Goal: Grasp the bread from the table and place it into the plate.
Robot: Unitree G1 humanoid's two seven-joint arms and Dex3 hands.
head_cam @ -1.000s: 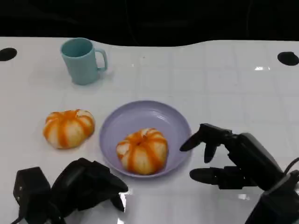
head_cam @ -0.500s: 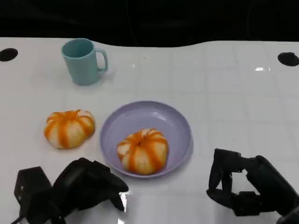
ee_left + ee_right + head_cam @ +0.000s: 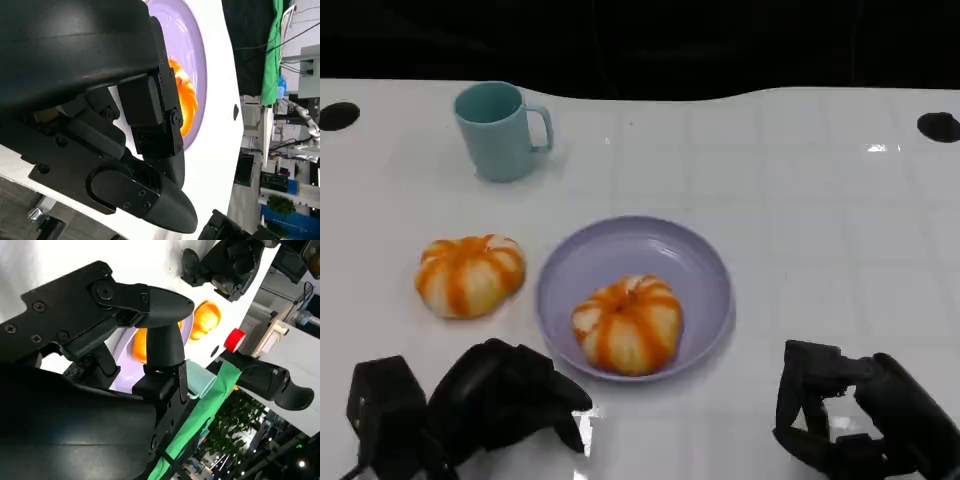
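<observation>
1 orange-striped bread roll point(image 3: 627, 324) lying in the lavender plate point(image 3: 705, 262) at frame centre, task seemingly served; second roll point(image 3: 469, 274) on the table left of the plate; left hand point(image 3: 505, 395) and right hand point(image 3: 840, 410) low, curled, holding nothing.

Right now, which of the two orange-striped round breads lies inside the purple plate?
The orange-striped round bread nearer the right hand; the other bread sits on the white table, left of the purple plate.
</observation>
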